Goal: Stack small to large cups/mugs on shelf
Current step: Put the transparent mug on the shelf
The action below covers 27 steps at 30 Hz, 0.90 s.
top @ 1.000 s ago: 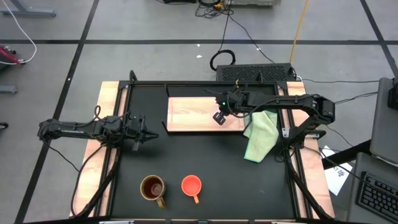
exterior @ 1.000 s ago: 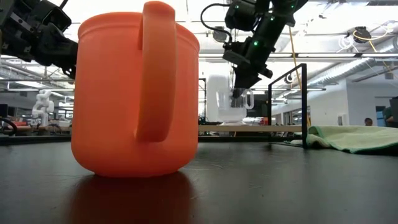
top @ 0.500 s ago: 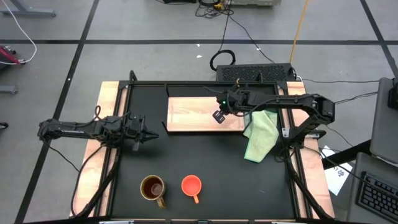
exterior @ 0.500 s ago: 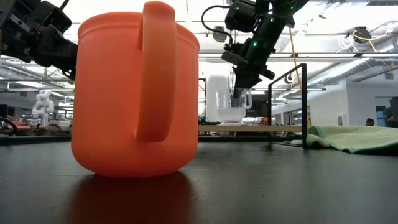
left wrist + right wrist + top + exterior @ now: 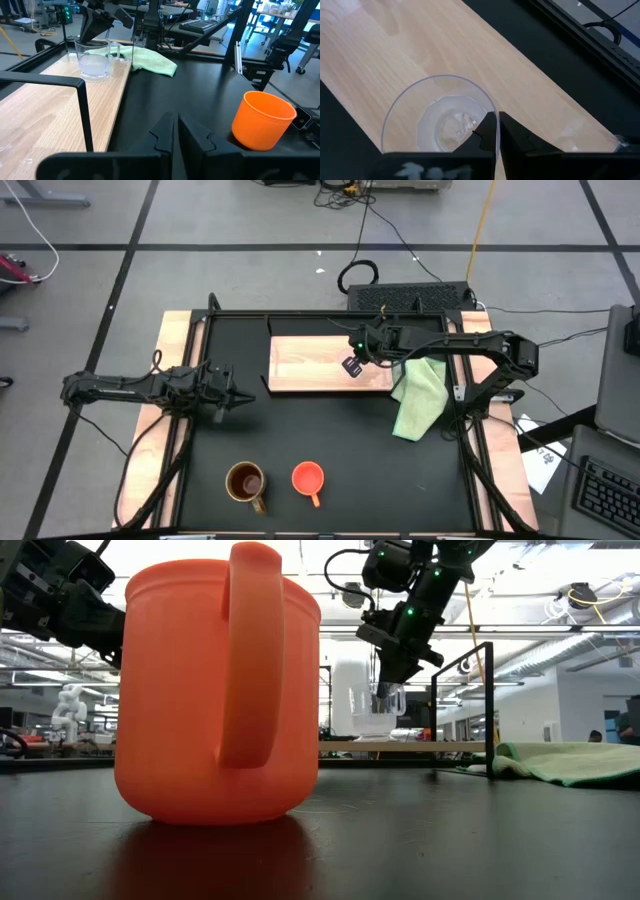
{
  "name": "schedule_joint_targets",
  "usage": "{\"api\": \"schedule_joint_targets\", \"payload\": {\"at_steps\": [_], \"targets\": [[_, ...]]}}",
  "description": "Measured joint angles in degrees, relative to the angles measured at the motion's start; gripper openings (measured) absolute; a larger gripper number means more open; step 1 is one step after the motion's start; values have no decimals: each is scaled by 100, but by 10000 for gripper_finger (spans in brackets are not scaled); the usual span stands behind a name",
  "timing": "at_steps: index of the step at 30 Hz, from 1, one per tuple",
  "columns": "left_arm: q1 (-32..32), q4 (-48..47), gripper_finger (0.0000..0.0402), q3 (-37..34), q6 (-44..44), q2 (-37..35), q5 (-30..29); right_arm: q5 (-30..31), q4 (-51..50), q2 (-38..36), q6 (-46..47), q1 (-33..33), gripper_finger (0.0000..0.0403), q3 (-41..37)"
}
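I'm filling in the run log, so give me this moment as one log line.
right claw: shut on clear glass cup rim, over shelf | left claw: shut, empty, waiting | orange cup, brown mug: on table, unstacked

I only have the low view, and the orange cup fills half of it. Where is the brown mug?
Observer: The brown mug stands left of the orange cup, near the table's front edge.
Operator: Is the right gripper gripping the glass cup?
Observer: Yes, the right gripper pinches the clear glass cup by its rim, at the shelf's right part.
Operator: And the left gripper?
Observer: The left gripper waits shut and empty, left of the shelf.
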Motion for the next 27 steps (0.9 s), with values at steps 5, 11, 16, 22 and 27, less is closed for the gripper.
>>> {"api": "schedule_joint_targets", "payload": {"at_steps": [5,11,16,22,27], "targets": [[1,0,26,0,-1,-1,-2,-26,101,0,-129,58,7,0],[0,0,26,0,-4,0,-2,-36,93,0,-160,60,36,0],[0,0,26,0,-44,-1,-2,-56,93,0,-177,62,59,0],[0,0,26,0,-50,0,-2,-162,150,0,-245,60,81,0],[1,0,26,0,-57,-1,-2,-207,309,0,-335,58,97,0]]}}
